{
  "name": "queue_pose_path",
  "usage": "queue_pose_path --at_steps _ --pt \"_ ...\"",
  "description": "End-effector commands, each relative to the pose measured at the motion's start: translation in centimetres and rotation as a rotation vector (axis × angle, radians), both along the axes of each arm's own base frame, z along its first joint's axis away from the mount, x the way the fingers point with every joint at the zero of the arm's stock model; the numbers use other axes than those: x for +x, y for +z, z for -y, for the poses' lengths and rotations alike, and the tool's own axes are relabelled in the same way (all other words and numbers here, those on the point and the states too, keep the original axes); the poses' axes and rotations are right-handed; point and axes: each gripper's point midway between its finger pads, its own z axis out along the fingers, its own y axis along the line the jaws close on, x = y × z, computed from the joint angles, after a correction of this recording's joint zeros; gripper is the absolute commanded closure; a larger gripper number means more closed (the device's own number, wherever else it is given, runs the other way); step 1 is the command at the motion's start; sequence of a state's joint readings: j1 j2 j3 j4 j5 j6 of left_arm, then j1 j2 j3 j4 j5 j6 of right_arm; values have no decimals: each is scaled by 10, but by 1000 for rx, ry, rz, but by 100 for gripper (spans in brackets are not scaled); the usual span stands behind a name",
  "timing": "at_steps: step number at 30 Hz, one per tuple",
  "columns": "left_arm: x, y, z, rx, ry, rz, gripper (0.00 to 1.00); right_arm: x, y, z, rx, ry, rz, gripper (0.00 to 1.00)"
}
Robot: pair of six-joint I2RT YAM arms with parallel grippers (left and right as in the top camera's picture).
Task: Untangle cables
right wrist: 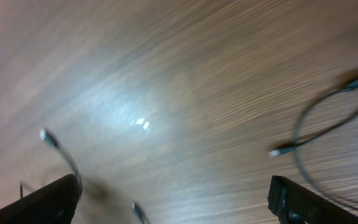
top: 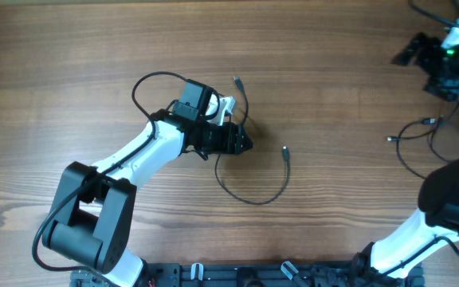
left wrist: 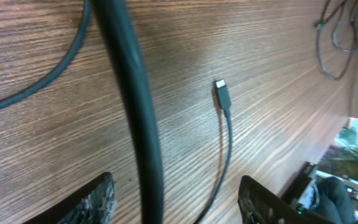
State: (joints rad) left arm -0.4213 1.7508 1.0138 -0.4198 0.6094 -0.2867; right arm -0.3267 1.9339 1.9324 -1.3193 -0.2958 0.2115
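Note:
One thin black cable (top: 253, 202) lies mid-table, running from a plug end (top: 236, 80) under my left gripper (top: 245, 144) and looping round to a second plug (top: 285, 151). In the left wrist view that gripper (left wrist: 174, 186) is open. A blurred strand of the cable (left wrist: 135, 112) passes between its fingers (left wrist: 98, 202) without being pinched, and the silvery-tipped plug (left wrist: 221, 94) lies just beyond. More cables (top: 409, 127) with small plugs lie at the right. My right gripper (top: 402, 54) hovers at the far right, and in its blurred wrist view (right wrist: 174, 190) it is open and empty above plug ends (right wrist: 279, 151).
The left arm's own thicker black lead (top: 146, 80) arcs behind its wrist. The right arm's base and links (top: 453, 199) stand along the right edge. A black rail (top: 253, 275) runs along the table's near edge. Bare wood (top: 333, 64) separates the two cable groups.

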Motion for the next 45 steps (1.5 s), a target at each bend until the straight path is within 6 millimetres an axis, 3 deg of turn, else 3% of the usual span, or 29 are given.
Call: queue_pose_path --at_steps 1,10,14,16,21,26,33,39,45 --pt "4 -9 -7 54 -2 26 32 -2 -13 -49 4 214 -39 0" --pt "2 -16 -15 109 15 15 32 -15 -15 -154 -4 516 -69 0" --pt "-2 -34 -46 292 66 -4 40 -18 -14 -195 -7 611 -45 0" --pt "-3 -40 -62 386 95 -6 44 -19 -14 -208 -3 616 -41 0" --pt "0 -48 -95 561 181 1 38 -20 -12 -239 -2 663 -10 0" --pt "7 -48 -114 578 337 -45 38 -25 -13 -262 2 697 -1 0" --pt "17 -48 -147 567 490 -107 31 -32 -45 -294 13 730 -81 0" --pt "17 -48 -150 548 501 -125 30 -33 -73 -329 27 706 -122 0" --pt "17 -48 -147 531 495 -133 31 -30 -76 -336 38 667 -119 0"
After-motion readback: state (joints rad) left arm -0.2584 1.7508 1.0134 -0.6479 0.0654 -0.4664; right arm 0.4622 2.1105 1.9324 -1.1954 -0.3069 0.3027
